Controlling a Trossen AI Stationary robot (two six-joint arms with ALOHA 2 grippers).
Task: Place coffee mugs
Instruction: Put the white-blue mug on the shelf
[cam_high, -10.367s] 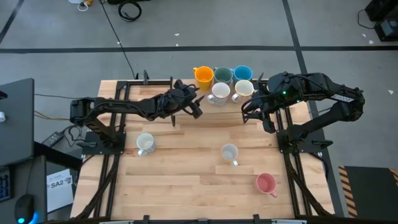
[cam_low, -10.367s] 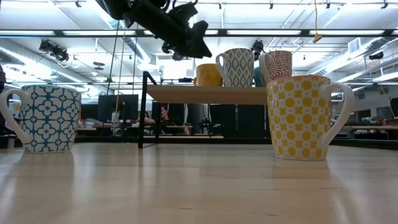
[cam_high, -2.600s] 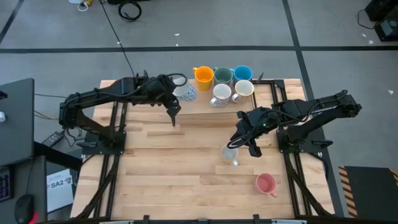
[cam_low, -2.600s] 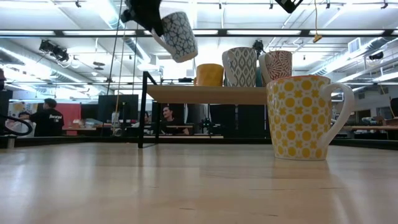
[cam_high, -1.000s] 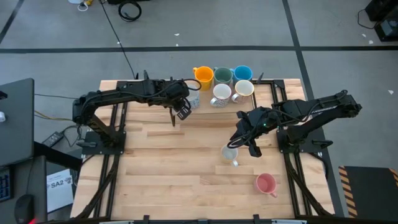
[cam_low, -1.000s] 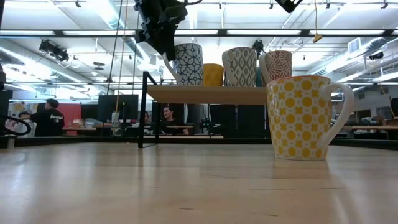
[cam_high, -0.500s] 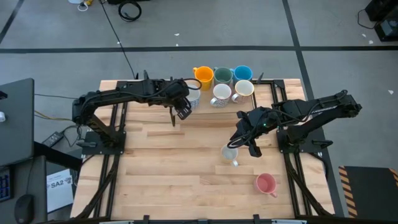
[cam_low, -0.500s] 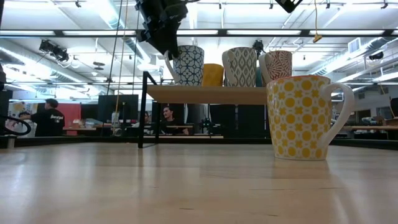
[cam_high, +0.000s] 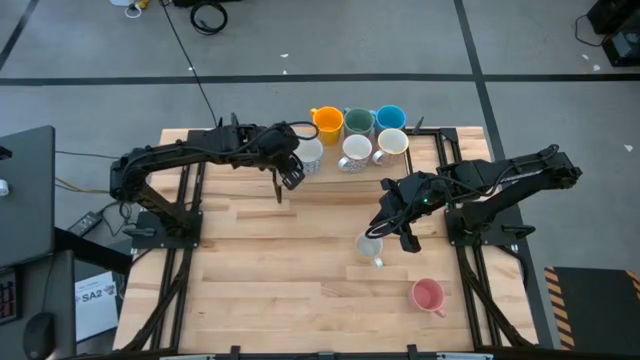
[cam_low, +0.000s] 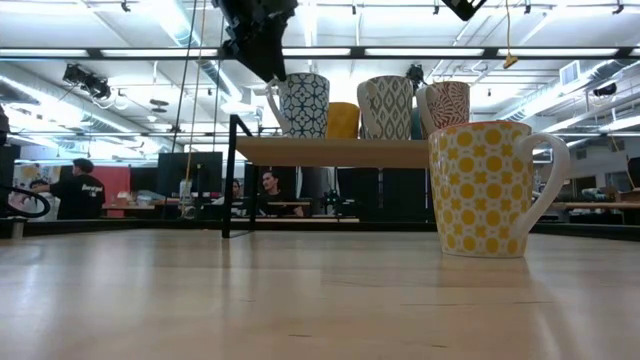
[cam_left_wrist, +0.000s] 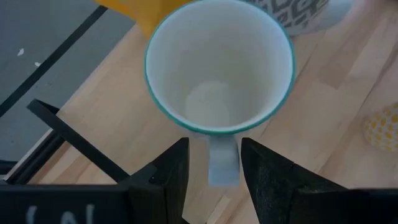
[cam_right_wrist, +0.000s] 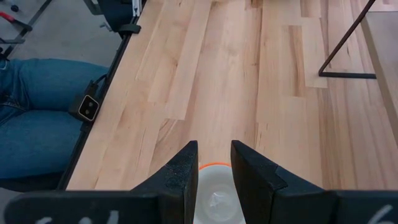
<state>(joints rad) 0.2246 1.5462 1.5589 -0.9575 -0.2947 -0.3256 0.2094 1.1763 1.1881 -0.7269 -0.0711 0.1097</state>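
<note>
Six mugs are sitting up on the raised shelf (cam_low: 330, 151) at the 12 o'clock edge of the worktop (cam_high: 300, 290) right now: orange (cam_high: 327, 122), dark green (cam_high: 358, 122), bright blue (cam_high: 390, 117), two white ones in front of them (cam_high: 354, 150) (cam_high: 391, 143), and the teal-patterned mug (cam_high: 308, 154) sitting at the 9 o'clock end of that group.

The left end effector (cam_left_wrist: 211, 168) is hovering at that teal-rimmed mug (cam_left_wrist: 219, 65) with its fingers apart, straddling the handle but not pinching it (looks to me like the mug is standing on its own).

Two mugs are waiting down on the worktop: the yellow-dotted mug (cam_low: 488, 188), roughly at centre, drifting toward 4 o'clock, and the pink mug (cam_high: 428, 294) at around 5 o'clock.

The right end effector (cam_right_wrist: 214, 163) is hanging right over the yellow-dotted one, fingers slightly open well above its rim, not clamped on anything yet.

So I'm calling it six of eight done, with the seventh about to get grabbed.
</note>
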